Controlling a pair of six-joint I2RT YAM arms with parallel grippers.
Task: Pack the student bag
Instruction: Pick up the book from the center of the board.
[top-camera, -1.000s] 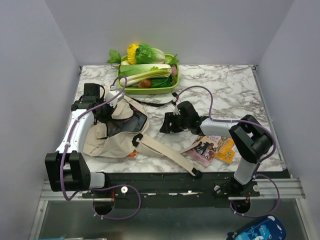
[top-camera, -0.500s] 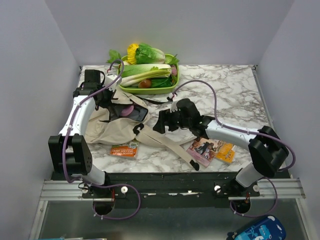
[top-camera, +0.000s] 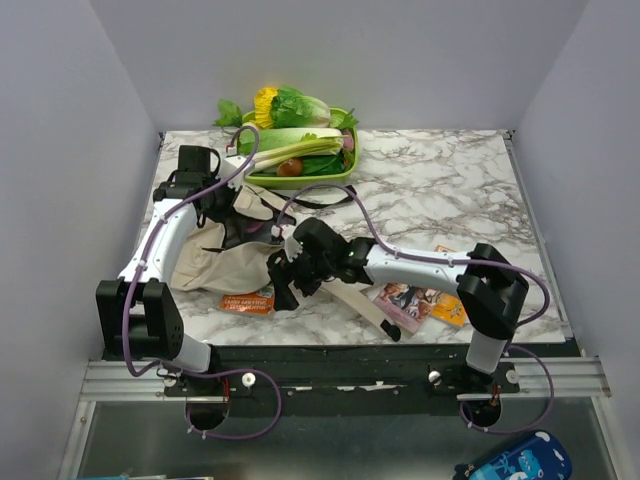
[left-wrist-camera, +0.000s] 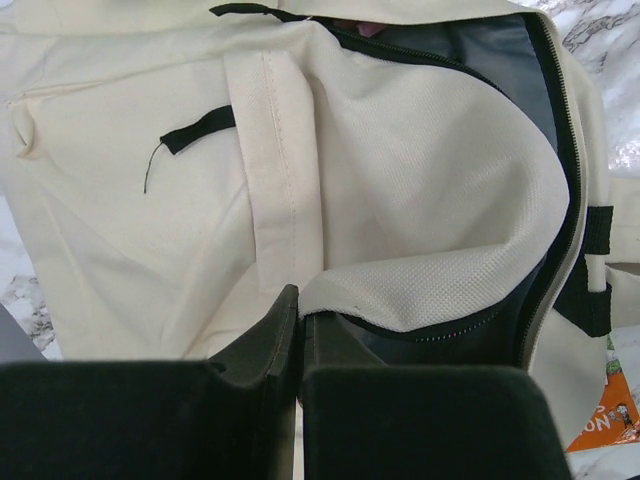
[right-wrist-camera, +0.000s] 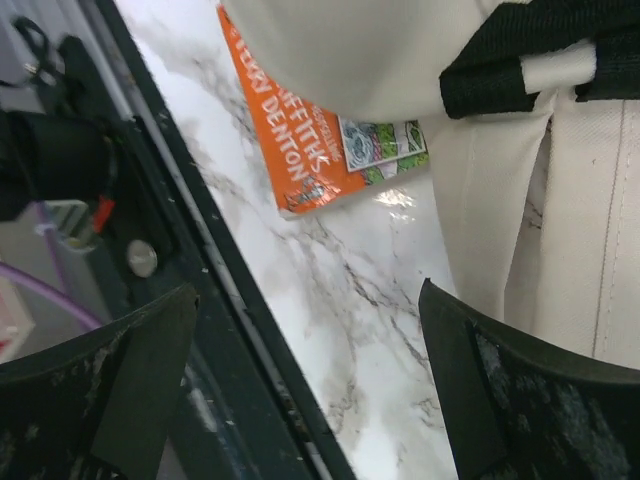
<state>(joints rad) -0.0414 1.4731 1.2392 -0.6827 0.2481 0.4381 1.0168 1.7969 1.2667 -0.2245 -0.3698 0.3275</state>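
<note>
**Q:** How is the student bag (top-camera: 215, 262) expected to handle?

**A:** Soft, light canvas is judged likely to slump and fold, so it is best taken by the zippered rim of its mouth. It is pictured lying at the left of the marble table (top-camera: 450, 190).

**Q:** And the arms?

**A:** The left gripper (left-wrist-camera: 300, 330) is reached over the bag and clamped on that rim. The right gripper (right-wrist-camera: 300, 300) is stretched low across the table, jaws spread wide and empty, near an orange book (right-wrist-camera: 290, 150) and a strap (right-wrist-camera: 560, 250).

R tool (top-camera: 283, 284) swung toward 8 o'clock, ending just by the orange book (top-camera: 247, 300). L tool (top-camera: 227, 220) drew the student bag (top-camera: 212, 266) toward 12, uncovering that book.
</note>
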